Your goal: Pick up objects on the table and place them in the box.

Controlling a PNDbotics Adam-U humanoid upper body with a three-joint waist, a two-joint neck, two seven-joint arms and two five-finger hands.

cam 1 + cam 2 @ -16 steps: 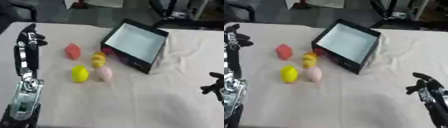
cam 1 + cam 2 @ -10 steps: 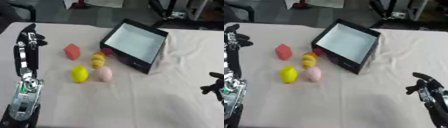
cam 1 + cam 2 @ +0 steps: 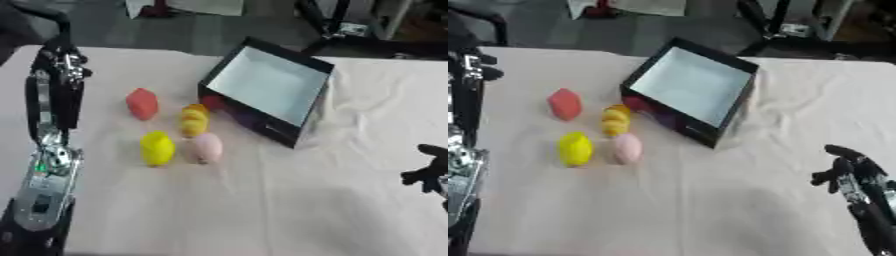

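A black box (image 3: 297,131) with a pale inside lies tilted at the table's far middle, its opening facing up. Left of it are a red object (image 3: 142,103), an orange-yellow one (image 3: 193,120), a yellow one (image 3: 157,148) and a pink one (image 3: 206,148), close together. A small dark red (image 3: 213,102) patch is on the box's outer left wall. My left hand (image 3: 58,75) stands at the left edge, fingers pointing forward, holding nothing. At the lower right my right hand (image 3: 849,175) rests relaxed and empty, well away from the objects.
A pale cloth (image 3: 262,210) covers the table, wrinkled to the right of the box. Beyond the far edge are dark floor, metal stands (image 3: 337,20) and a red item (image 3: 157,9).
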